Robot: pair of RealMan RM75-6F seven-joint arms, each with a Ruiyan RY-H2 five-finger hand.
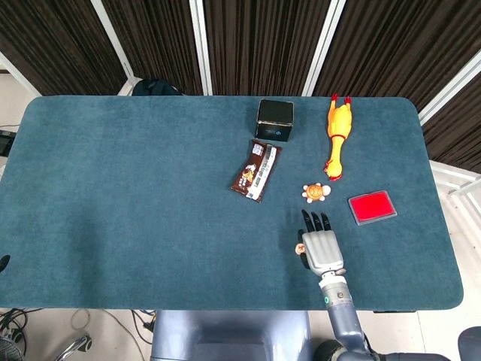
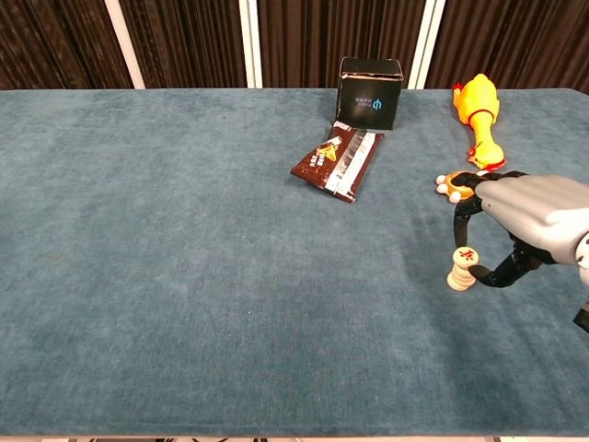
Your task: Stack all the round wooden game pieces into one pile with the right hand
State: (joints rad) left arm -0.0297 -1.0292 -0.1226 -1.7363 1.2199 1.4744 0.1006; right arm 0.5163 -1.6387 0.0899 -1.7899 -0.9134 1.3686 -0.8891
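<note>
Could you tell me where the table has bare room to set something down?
The whole stretch left of the snack packet is bare. It is crowded on the right: black box, rubber chicken, turtle toy, red pad, and the right hand at the piece stack.

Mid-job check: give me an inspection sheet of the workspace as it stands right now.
Surface: blue-green felt-covered table, flat.
Job's things: round wooden game pieces in a short pile near the front right; the top piece shows a red mark.
Clutter: black cube box, brown snack wrapper, yellow rubber chicken, small orange turtle toy, red rectangular pad.
Hands: right hand arched over the pile, dark fingers curled around it; whether they grip the top piece cannot be told. Left hand not in view.
Cables: loose cables on the floor, front left.
Surroundings: dark curtains with white posts.
</note>
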